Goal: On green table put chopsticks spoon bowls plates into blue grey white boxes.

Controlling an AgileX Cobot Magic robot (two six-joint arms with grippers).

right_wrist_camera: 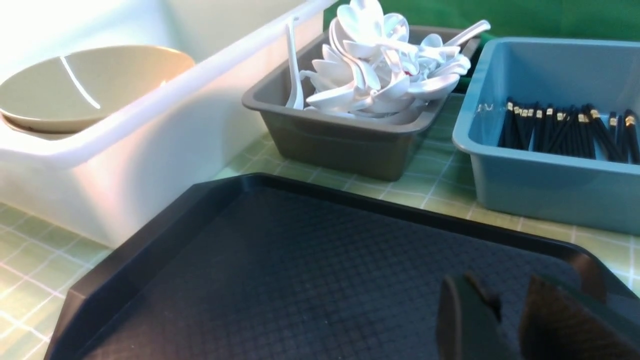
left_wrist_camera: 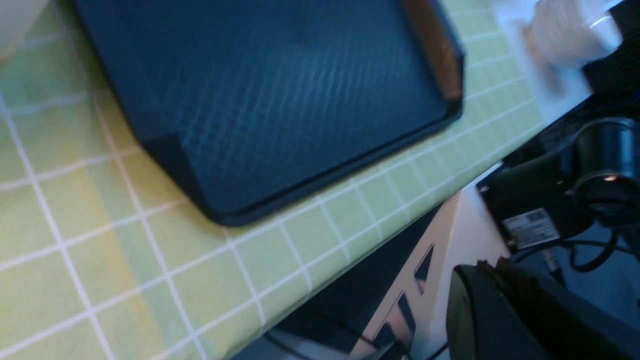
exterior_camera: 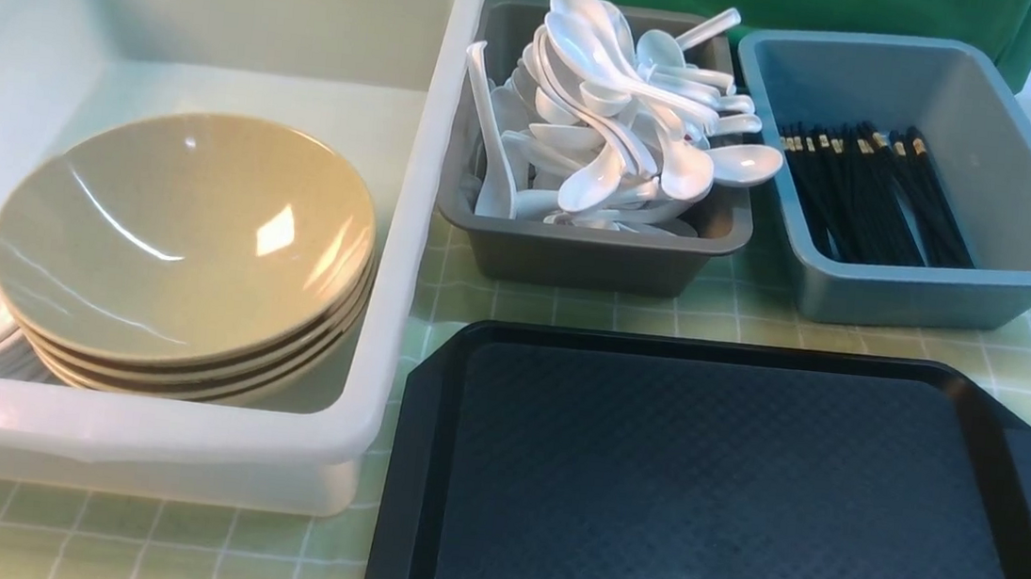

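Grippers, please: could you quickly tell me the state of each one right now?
Left gripper: shut, holding nothing that can be seen.
Right gripper: open, a gap between its fingers, empty, above the black tray.

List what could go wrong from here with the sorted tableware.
1. The spoons are heaped above the rim of the dark grey box, some overhanging; a knock could tip them onto the green table.
2. The stacked plates sit tilted in the white box and might slide.
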